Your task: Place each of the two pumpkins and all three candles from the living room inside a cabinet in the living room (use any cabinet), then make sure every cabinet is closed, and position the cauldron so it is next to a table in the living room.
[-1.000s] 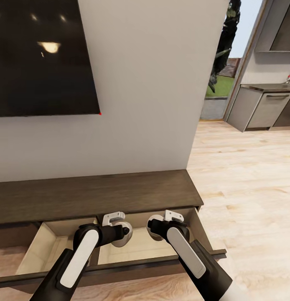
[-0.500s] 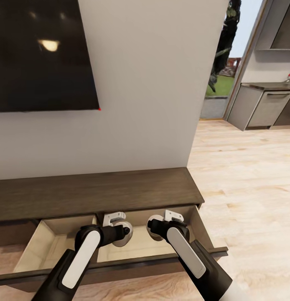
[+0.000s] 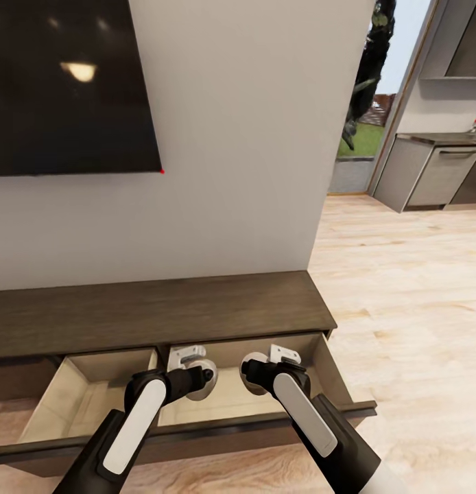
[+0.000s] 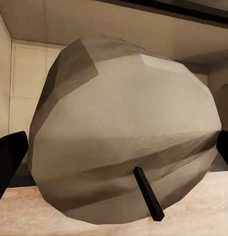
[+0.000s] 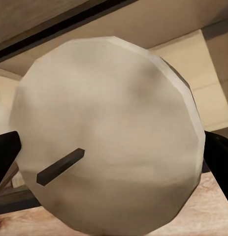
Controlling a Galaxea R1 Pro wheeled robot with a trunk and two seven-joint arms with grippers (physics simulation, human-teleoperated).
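Over the cabinet's (image 3: 162, 312) open right-end drawer (image 3: 228, 406), the left end effector (image 3: 199, 383) grips the left candle (image 4: 123, 132) and the right end effector (image 3: 256, 374) grips the right candle (image 5: 109, 132), apparently poised to drop both inside.

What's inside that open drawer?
Pale beige drawer walls, plus the left gripper and right gripper, each holding a pale round candle. The arms hide part of the drawer floor.
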